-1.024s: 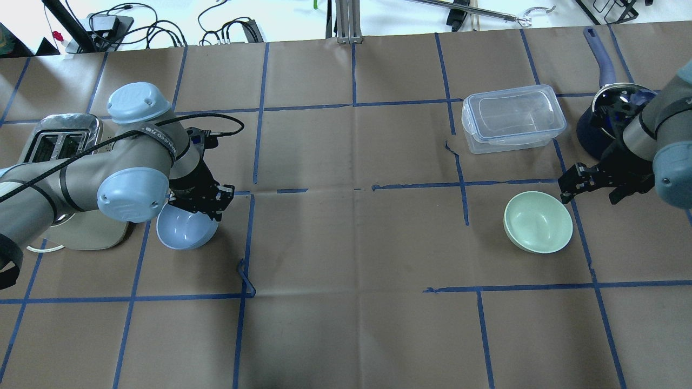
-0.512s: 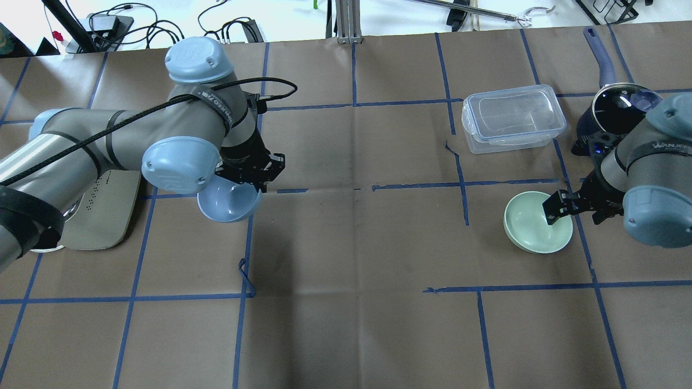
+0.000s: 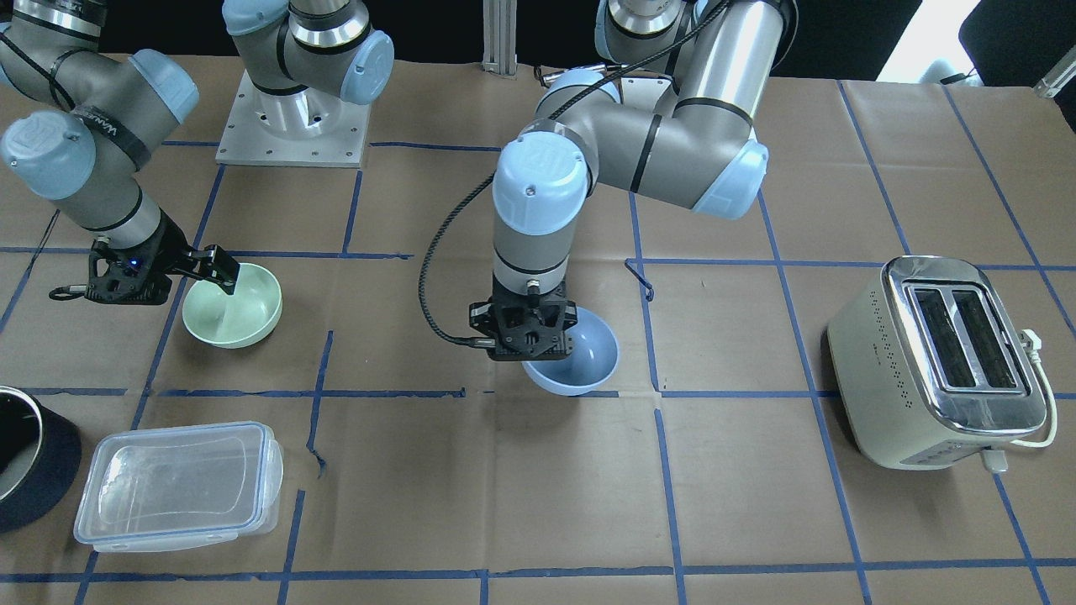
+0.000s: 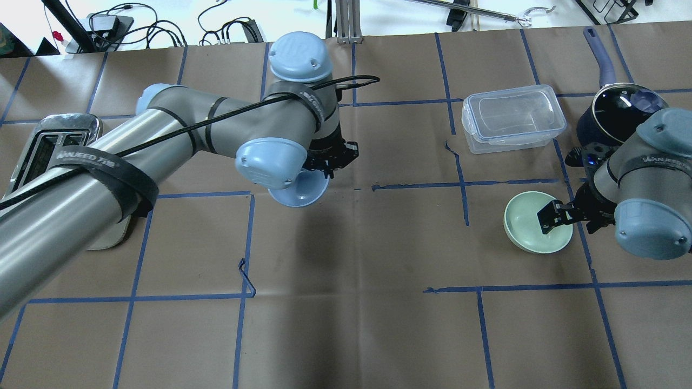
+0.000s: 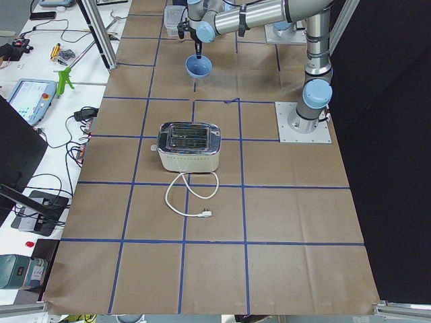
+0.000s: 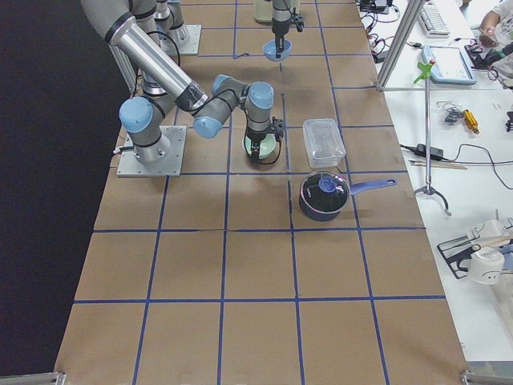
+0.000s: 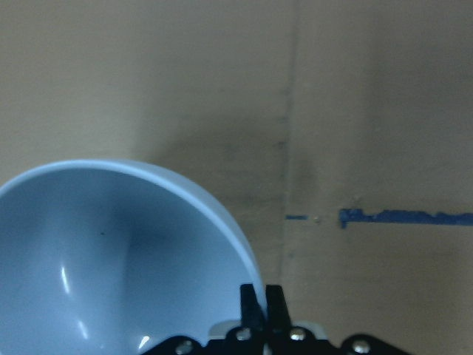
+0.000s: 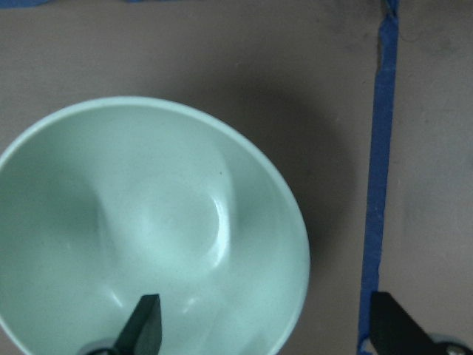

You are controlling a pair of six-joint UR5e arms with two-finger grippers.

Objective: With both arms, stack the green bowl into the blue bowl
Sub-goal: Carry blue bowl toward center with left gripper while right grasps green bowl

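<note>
The blue bowl (image 4: pixel 303 193) hangs tilted above the table near its middle. My left gripper (image 4: pixel 331 161) is shut on its rim. The left wrist view shows the fingertips (image 7: pixel 255 302) pinched on the blue bowl's edge (image 7: pixel 111 251). It also shows in the front-facing view (image 3: pixel 584 363) under the left gripper (image 3: pixel 531 334). The green bowl (image 4: pixel 525 220) sits on the table at the right. My right gripper (image 4: pixel 566 215) is open and straddles its near rim. One finger (image 8: pixel 144 324) is inside the green bowl (image 8: pixel 148 214) and the other (image 8: pixel 395 325) is outside it.
A clear lidded container (image 4: pixel 511 116) lies beyond the green bowl. A dark navy pot (image 4: pixel 613 111) stands beside it at the right edge. A toaster (image 3: pixel 941 361) stands at the table's left end. Blue tape lines cross the brown paper.
My left arm has carried the blue bowl rightward to the table's middle. My right gripper has moved over to the green bowl and come down over its rim.
</note>
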